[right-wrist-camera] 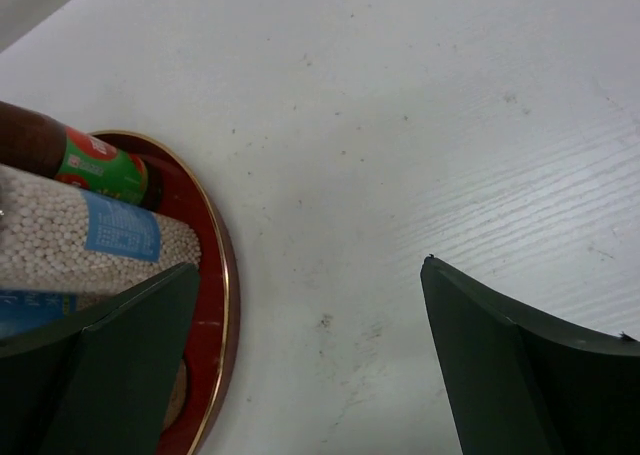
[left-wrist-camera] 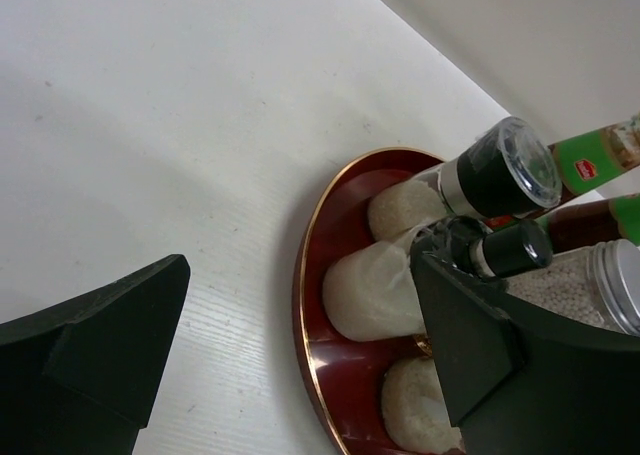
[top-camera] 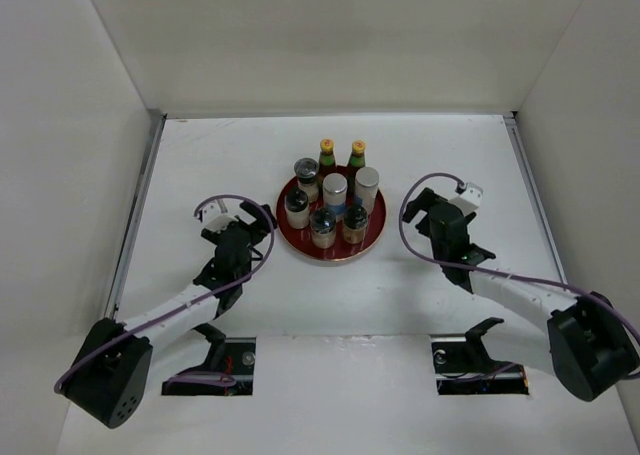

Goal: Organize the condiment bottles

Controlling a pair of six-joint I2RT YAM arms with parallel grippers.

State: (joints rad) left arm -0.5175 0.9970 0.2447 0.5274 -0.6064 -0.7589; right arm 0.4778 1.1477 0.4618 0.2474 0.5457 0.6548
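Small glass condiment bottles (top-camera: 335,190) all stand on the round dark-red tray (top-camera: 338,255). The left gripper (top-camera: 250,223) and right gripper (top-camera: 428,211) gape empty, so the job seems done.

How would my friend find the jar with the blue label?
Find the round red tray on the white table. The jar stands at its centre, ringed by other bottles. Only it shows a silver lid with a blue label.

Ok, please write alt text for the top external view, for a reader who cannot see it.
Condiment bottles stand clustered on a round red tray on a white table. The left gripper and right gripper, both open and empty, flank it.
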